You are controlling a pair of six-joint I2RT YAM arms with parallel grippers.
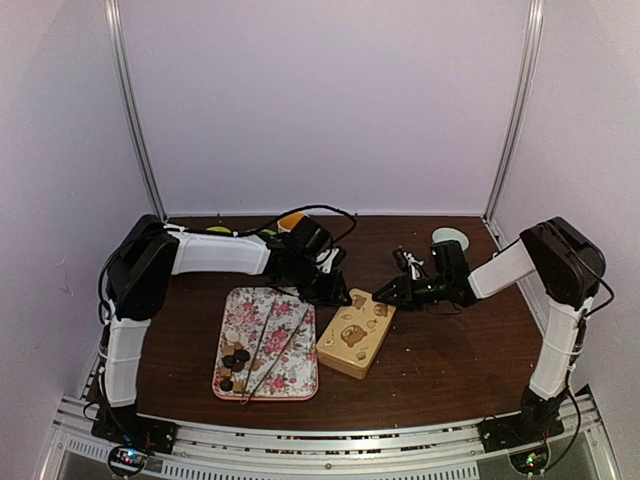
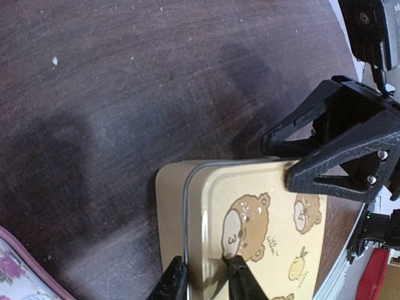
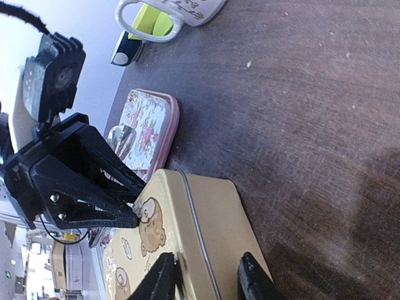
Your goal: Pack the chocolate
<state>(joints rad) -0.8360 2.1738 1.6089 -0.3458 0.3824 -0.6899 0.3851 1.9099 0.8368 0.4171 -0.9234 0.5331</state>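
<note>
Several chocolate pieces (image 1: 232, 362), dark and tan, lie in the near left corner of a floral tray (image 1: 245, 310). Thin metal tongs (image 1: 277, 343) rest across the tray. Beside it on the right stands a closed yellow tin (image 1: 355, 332) printed with bears. My left gripper (image 1: 335, 290) is at the tin's far left corner, shut on the lid's rim (image 2: 187, 206), one finger outside it and one on top. My right gripper (image 1: 385, 293) holds the far right corner, one finger on the lid (image 3: 140, 244) and one against the side wall (image 3: 219, 212).
A white mug (image 3: 169, 12) with orange inside stands at the back of the table behind the left arm. A pale round disc (image 1: 450, 236) lies at the back right. White walls and metal posts (image 1: 135, 110) close in the dark wooden table (image 1: 450, 360).
</note>
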